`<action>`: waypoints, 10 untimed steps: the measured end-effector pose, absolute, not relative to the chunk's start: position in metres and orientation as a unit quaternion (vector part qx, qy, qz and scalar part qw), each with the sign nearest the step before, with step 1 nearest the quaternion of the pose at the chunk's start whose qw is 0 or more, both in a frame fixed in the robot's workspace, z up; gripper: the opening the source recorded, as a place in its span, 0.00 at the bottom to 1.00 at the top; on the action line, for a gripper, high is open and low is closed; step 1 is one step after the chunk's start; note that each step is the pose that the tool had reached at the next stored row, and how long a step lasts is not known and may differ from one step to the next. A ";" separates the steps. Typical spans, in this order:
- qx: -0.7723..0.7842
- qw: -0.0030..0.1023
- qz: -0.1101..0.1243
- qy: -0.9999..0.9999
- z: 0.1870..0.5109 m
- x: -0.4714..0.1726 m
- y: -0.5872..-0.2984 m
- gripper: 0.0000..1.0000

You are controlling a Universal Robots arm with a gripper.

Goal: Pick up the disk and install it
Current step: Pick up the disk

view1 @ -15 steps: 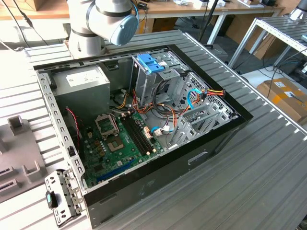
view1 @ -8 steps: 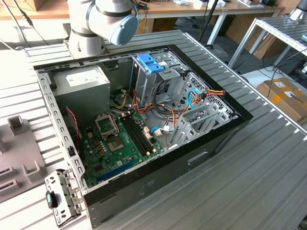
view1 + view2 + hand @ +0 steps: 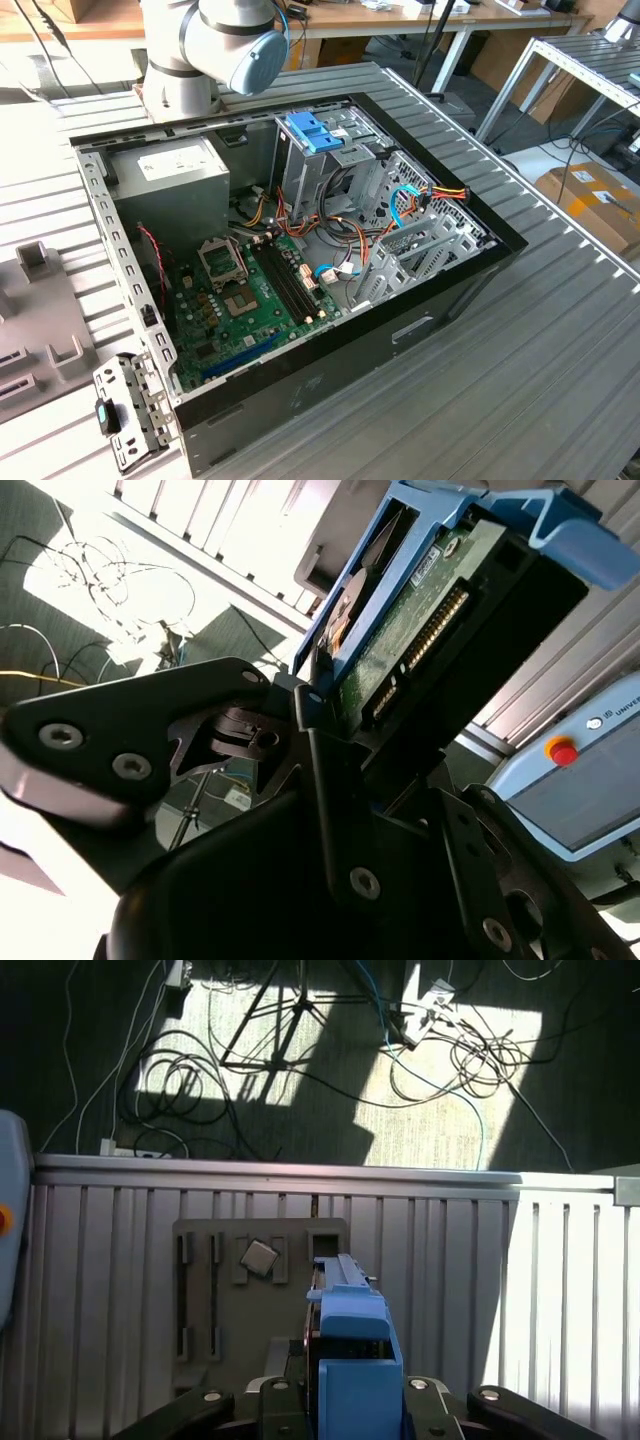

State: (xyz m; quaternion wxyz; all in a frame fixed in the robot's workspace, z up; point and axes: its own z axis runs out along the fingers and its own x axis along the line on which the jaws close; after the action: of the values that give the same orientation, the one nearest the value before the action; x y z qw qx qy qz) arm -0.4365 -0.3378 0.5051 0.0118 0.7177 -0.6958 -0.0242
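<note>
My gripper [image 3: 335, 715] is shut on the disk [image 3: 420, 620]. In the second wrist view the disk rises from the black fingers [image 3: 330, 780], showing its green circuit board, a row of connector pins and a blue plastic rail. The first wrist view shows the disk [image 3: 352, 1330] edge-on with its blue rail, held in the gripper [image 3: 350, 1395] above the slatted table. In the exterior view the arm's lower joints [image 3: 215, 45] stand behind the open computer case [image 3: 330, 330], whose metal drive cage [image 3: 320, 165] carries a light-blue bracket [image 3: 313, 130].
Inside the case are a grey power-supply box [image 3: 170, 180], a green motherboard [image 3: 245, 300] and bundled cables [image 3: 420, 195]. A grey fixture tray [image 3: 250, 1300] with a small square chip [image 3: 260, 1257] lies on the slatted table below the gripper. A metal bracket [image 3: 125, 410] lies by the case corner.
</note>
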 end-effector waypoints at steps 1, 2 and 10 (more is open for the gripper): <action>0.718 0.012 -0.024 -0.696 0.507 -0.437 -0.338 0.36; 0.718 0.012 -0.024 -0.696 0.509 -0.437 -0.338 0.36; 0.718 0.012 -0.024 -0.696 0.521 -0.437 -0.338 0.36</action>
State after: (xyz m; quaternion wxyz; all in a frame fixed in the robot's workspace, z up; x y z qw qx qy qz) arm -0.4366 -0.3378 0.5206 0.0118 0.7177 -0.6958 -0.0242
